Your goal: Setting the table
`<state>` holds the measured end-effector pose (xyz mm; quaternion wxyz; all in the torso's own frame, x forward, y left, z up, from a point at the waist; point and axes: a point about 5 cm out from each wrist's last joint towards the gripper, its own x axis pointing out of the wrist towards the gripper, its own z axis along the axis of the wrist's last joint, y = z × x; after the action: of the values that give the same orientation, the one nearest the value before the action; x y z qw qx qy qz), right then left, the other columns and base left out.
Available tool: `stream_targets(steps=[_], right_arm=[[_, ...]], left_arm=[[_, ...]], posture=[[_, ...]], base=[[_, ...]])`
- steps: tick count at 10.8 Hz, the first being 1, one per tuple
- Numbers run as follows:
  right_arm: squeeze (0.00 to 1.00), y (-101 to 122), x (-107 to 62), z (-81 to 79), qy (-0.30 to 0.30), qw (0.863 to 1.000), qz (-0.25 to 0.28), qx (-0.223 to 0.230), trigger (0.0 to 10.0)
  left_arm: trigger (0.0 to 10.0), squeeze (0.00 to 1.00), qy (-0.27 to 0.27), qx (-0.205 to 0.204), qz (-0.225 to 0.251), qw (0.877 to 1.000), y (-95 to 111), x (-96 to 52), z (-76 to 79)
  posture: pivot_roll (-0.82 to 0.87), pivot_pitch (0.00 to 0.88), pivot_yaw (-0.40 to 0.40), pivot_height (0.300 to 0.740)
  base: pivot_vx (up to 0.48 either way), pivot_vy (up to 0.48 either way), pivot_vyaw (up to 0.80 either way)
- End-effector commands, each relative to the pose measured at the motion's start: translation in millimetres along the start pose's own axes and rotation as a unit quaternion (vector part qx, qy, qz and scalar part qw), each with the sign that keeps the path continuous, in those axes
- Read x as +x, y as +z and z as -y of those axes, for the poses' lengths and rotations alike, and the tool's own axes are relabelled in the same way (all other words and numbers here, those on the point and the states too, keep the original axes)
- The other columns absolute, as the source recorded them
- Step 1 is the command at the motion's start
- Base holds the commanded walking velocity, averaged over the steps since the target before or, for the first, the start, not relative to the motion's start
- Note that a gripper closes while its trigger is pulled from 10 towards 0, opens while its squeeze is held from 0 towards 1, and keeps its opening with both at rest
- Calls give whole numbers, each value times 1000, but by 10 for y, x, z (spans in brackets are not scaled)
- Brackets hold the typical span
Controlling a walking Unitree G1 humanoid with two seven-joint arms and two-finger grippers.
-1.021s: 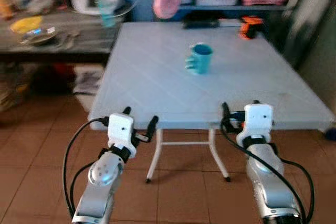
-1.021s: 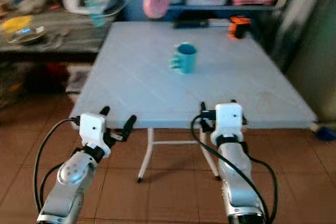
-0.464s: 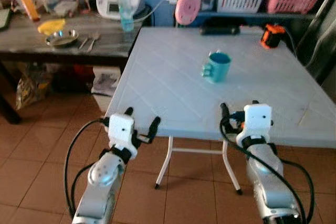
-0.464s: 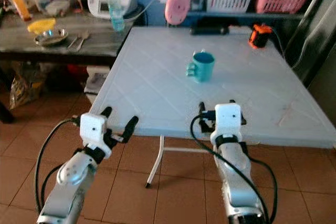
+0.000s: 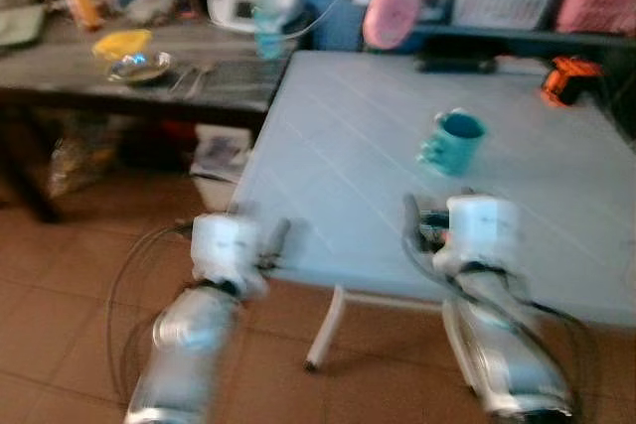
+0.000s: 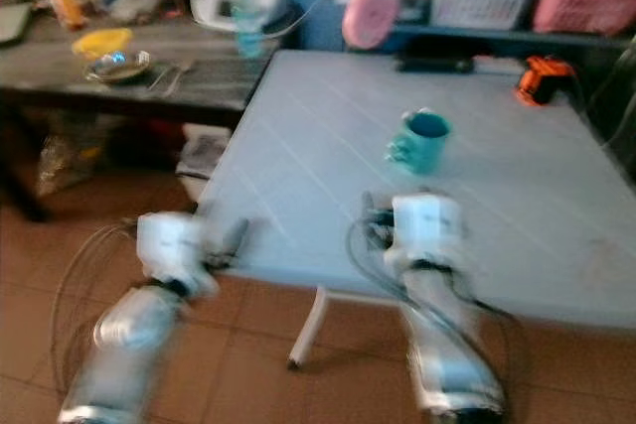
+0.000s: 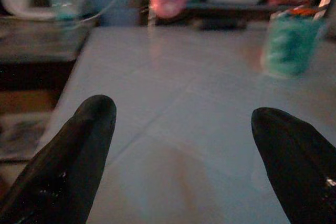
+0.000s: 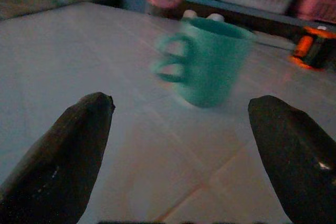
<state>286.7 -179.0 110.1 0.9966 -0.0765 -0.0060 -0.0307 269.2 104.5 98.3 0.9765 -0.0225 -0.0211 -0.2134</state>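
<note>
Both grippers hover over the near edge of the pale table, fingers spread wide and holding nothing. The teal mug stands upright on the table straight ahead of the right gripper, framed between its fingers, handle turned to the robot's left. From the left gripper the mug sits ahead, off toward its right finger. A metal bowl rests on the dark side table, well apart from both.

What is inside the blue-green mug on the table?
The teal mug stands upright on the light table. Its opening looks dark, and the blur and its own wall hide the bottom, so I cannot tell whether anything is inside.
</note>
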Motion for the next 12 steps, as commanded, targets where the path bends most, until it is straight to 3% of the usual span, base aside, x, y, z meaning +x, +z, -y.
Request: stream_targets(steps=[1, 3, 6, 12], right_arm=[[0, 125, 33, -133, 15, 1000, 24, 11, 10000], [0, 123, 41, -137, 13, 1000, 24, 11, 10000], [0, 119, 34, -142, 11, 1000, 23, 10, 10000], [0, 72, -27, -199, 14, 1000, 8, 13, 10000]], left_arm=[[10000, 0, 15, 16, 4, 1000, 48, -38, -137], [10000, 0, 13, 17, 3, 1000, 46, -38, -140], [10000, 0, -8, 36, -4, 999, 46, -78, -121], [10000, 0, -86, 38, -6, 996, 118, -172, -33]], posture=[[65, 0, 33, 740], [67, 0, 33, 740], [70, 0, 26, 740], [75, 0, 31, 740]], base=[[322, 0, 0], [304, 0, 0], [0, 0, 0], [0, 0, -800]])
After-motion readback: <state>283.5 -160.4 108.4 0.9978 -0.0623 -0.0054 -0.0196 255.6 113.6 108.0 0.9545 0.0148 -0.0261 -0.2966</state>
